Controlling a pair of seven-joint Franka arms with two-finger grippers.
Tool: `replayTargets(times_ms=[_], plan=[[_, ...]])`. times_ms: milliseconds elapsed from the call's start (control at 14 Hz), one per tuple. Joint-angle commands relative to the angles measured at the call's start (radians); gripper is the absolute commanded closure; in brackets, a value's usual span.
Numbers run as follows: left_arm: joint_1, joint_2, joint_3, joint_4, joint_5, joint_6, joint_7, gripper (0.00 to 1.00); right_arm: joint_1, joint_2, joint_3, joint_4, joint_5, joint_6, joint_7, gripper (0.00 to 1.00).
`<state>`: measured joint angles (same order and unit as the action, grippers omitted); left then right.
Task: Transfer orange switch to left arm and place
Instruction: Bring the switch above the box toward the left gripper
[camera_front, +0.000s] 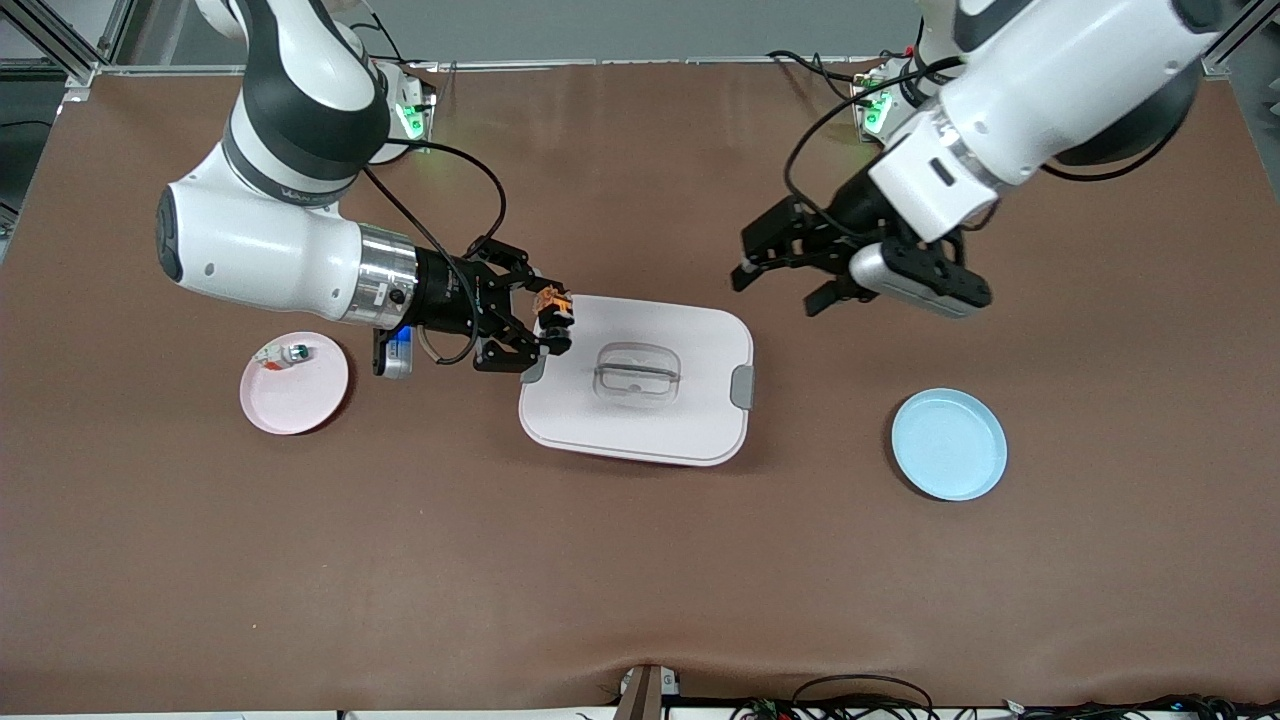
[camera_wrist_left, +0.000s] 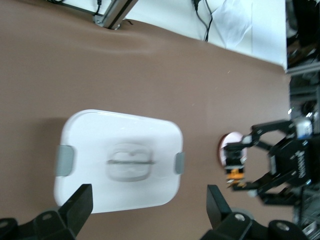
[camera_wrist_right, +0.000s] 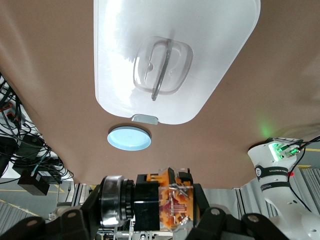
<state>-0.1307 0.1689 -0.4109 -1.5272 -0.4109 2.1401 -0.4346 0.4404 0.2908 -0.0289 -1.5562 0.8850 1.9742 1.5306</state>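
Brown table (camera_front: 640, 560) carries white box (camera_front: 690, 420), pink plate (camera_front: 305, 400), blue plate (camera_front: 948, 445).

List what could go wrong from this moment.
1. The right end effector, shut on the orange switch, hangs over the box edge; dipping could strike the lid.
2. The open left end effector must close on a tiny part; a misaligned handover may drop it onto the box.
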Motion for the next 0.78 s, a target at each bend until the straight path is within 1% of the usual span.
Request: replayTargets(times_ms=[0, 71, 142, 285, 499, 570, 712], plan=[[-0.044, 0.033, 0.000, 0.005, -0.012, 0.088, -0.082, 0.02, 0.027, 0.010, -0.010, 0.024, 0.023, 0.028, 0.046, 1.00], [-0.062, 0.049, -0.002, 0.005, -0.012, 0.115, -0.107, 0.05, 0.038, 0.011, -0.009, 0.025, 0.025, 0.037, 0.055, 1.00], [-0.084, 0.070, -0.002, 0.009, -0.020, 0.139, -0.128, 0.10, 0.046, 0.016, -0.009, 0.027, 0.023, 0.038, 0.059, 1.00], [-0.122, 0.096, -0.002, 0.005, -0.032, 0.191, -0.179, 0.13, 0.046, 0.025, -0.009, 0.031, 0.025, 0.038, 0.062, 1.00], [-0.150, 0.116, 0.000, 0.005, -0.031, 0.201, -0.225, 0.18, 0.054, 0.028, -0.011, 0.031, 0.025, 0.040, 0.062, 1.00], [-0.152, 0.124, 0.000, 0.005, -0.031, 0.201, -0.227, 0.22, 0.054, 0.028, -0.011, 0.031, 0.025, 0.040, 0.062, 1.00], [-0.173, 0.138, 0.000, 0.007, -0.032, 0.217, -0.240, 0.27, 0.054, 0.028, -0.010, 0.031, 0.025, 0.040, 0.062, 1.00]])
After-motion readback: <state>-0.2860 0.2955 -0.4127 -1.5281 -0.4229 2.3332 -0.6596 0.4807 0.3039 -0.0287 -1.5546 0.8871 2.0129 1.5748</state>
